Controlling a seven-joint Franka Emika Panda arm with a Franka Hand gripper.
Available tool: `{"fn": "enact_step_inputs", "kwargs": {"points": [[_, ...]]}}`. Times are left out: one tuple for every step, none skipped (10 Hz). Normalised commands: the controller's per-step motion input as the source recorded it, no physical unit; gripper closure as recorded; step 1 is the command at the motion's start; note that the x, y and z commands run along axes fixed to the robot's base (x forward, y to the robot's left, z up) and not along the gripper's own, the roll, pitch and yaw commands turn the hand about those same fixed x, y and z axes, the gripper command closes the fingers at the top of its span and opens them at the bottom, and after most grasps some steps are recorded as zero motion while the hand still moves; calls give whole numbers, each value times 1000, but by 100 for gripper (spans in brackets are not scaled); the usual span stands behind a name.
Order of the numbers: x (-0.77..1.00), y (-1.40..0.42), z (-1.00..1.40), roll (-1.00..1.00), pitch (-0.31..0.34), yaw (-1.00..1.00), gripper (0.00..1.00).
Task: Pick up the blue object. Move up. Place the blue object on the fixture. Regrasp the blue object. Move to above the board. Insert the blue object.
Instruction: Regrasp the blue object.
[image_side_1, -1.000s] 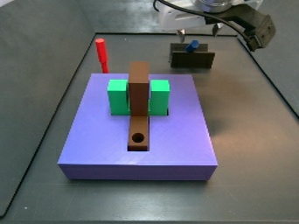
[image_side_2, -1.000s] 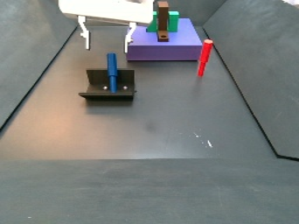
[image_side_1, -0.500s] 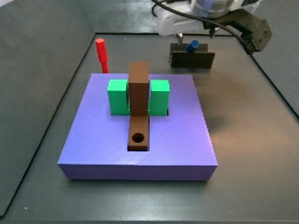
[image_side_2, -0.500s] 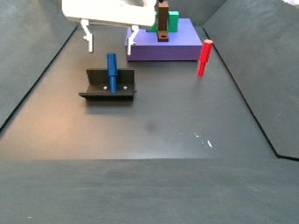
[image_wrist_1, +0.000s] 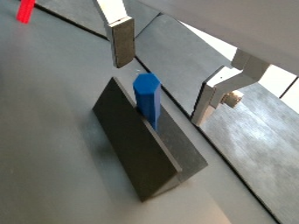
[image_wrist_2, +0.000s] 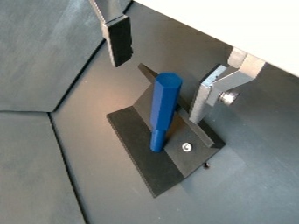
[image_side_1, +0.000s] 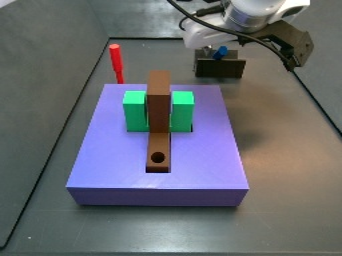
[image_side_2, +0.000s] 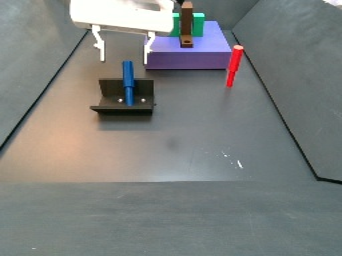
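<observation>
The blue object (image_wrist_1: 146, 96) (image_wrist_2: 163, 109) stands in the dark fixture (image_wrist_1: 140, 153) (image_wrist_2: 176, 162), leaning in its notch, with nothing holding it. My gripper (image_wrist_1: 167, 66) (image_wrist_2: 166, 66) is open just above the peg's top end, with one finger on each side and touching nothing. In both side views the gripper (image_side_1: 214, 44) (image_side_2: 123, 44) hangs over the fixture (image_side_1: 221, 68) (image_side_2: 123, 101) and the blue object (image_side_2: 128, 80). The periwinkle board (image_side_1: 114, 175) (image_side_2: 201, 60) carries green blocks (image_side_1: 135, 110) and a brown bar (image_side_1: 159, 125) with a round hole.
A red peg (image_side_1: 116, 62) (image_side_2: 234, 65) stands upright on the floor beside the board. Low dark walls edge the work floor (image_side_2: 174, 150) on both sides. The arm's cables loop above the gripper.
The hand has shifted a little toward the fixture and slightly lower in a side view. It stays open, and the blue object has not moved.
</observation>
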Motion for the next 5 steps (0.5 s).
{"fn": "enact_step_inputs", "kwargs": {"points": [[160,0,-169,283,34,0,0],[63,0,-180,317,46,0,0],[0,0,-146,269,40,-20,0],[0,0,-131,246,31,-23,0],[17,0,-103,183,14,0,0]]}}
